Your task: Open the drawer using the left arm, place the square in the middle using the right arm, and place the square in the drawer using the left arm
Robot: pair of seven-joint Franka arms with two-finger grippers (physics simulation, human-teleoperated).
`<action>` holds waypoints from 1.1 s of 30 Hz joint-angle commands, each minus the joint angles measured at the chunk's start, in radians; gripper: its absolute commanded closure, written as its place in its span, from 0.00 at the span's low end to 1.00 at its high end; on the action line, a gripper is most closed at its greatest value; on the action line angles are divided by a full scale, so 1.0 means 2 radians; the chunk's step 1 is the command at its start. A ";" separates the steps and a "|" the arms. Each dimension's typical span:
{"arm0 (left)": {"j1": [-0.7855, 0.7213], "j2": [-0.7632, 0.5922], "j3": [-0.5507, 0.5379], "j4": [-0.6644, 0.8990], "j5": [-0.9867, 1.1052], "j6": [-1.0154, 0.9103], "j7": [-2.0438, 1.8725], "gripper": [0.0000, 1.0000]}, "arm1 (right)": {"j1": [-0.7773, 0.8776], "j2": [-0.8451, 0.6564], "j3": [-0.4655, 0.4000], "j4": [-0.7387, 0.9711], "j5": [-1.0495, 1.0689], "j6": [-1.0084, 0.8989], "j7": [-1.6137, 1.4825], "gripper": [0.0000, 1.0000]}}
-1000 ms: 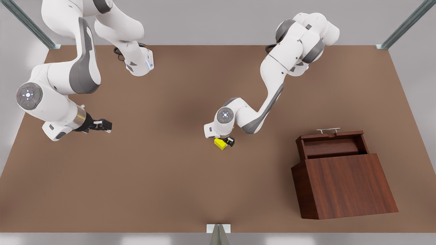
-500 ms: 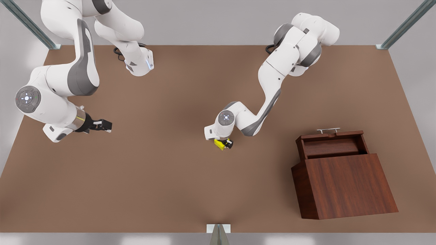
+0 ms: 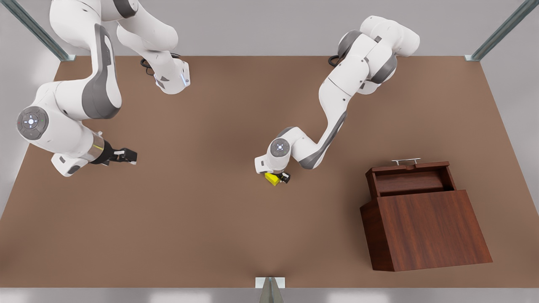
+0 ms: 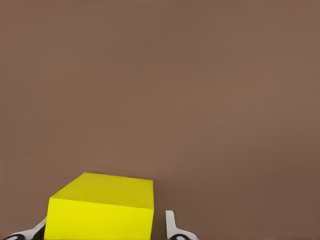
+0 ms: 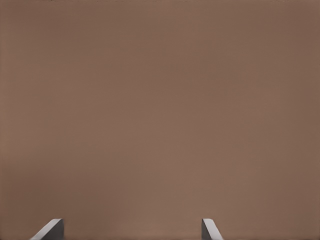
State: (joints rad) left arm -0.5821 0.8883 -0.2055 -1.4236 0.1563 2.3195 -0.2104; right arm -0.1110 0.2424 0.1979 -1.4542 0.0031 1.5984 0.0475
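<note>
I see the square point(image 4: 100, 210) sitting between my left gripper point(image 3: 278, 177) fingers, gap on one side, jaws unclosed; right gripper point(image 3: 126, 155) waits spread, empty.

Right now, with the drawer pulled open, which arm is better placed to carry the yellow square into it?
Left. The left tool is already at the square, fingers flanking it, and it is nearer the open drawer. The right tool waits open near the front view's left edge.
</note>
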 commanded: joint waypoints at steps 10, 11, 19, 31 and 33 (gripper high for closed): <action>-0.001 0.000 0.001 0.001 -0.002 -0.004 -0.004 0.28 | 0.001 0.001 -0.001 0.001 0.000 0.002 0.002 0.00; -0.001 0.000 0.001 0.001 -0.003 -0.005 -0.004 0.29 | 0.001 0.001 -0.001 0.001 0.000 0.002 0.001 0.00; 0.000 -0.004 0.001 0.001 -0.001 -0.005 -0.004 0.29 | 0.000 0.003 -0.001 0.002 0.000 0.007 0.001 0.00; 0.157 -0.310 0.022 -0.077 -0.026 -0.322 -0.027 0.28 | -0.002 0.002 -0.002 0.003 0.000 0.005 0.000 0.00; 0.237 -0.331 0.022 -0.078 -0.028 -0.330 -0.045 0.28 | -0.002 0.002 -0.002 0.003 0.000 0.005 0.001 0.00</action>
State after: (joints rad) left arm -0.0565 0.2314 -0.1595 -1.5800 0.1173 1.6679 -0.3022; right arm -0.1145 0.2470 0.1948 -1.4495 0.0031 1.6048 0.0491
